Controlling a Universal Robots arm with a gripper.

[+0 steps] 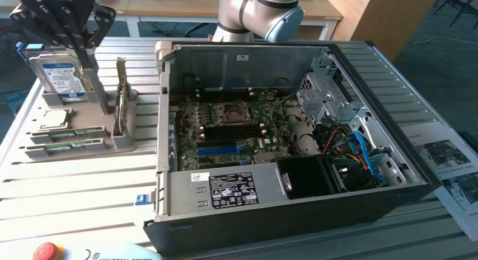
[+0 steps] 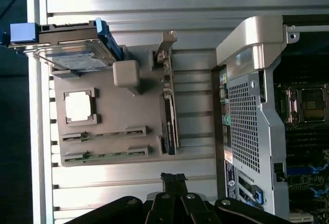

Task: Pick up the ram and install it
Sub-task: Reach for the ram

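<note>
Gripper (image 2: 174,179) shut, empty, hanging above the parts tray (image 2: 110,111).
The ram (image 2: 105,155) lies flat in a tray slot below the gripper, a second stick alongside; hard drive (image 2: 77,59) upright and processor (image 2: 78,106) in its recess are in the same tray.

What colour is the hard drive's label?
Boxy silver hard drive label: blue and white, best in exterior view.

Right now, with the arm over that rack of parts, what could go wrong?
The gripper is shut; lowered like that, it would likely bump the ram rather than grasp it. In the exterior view the gripper hangs next to the hard drive, so a sideways move might knock it. A second stick sits right beside the ram and could get clipped.
</note>
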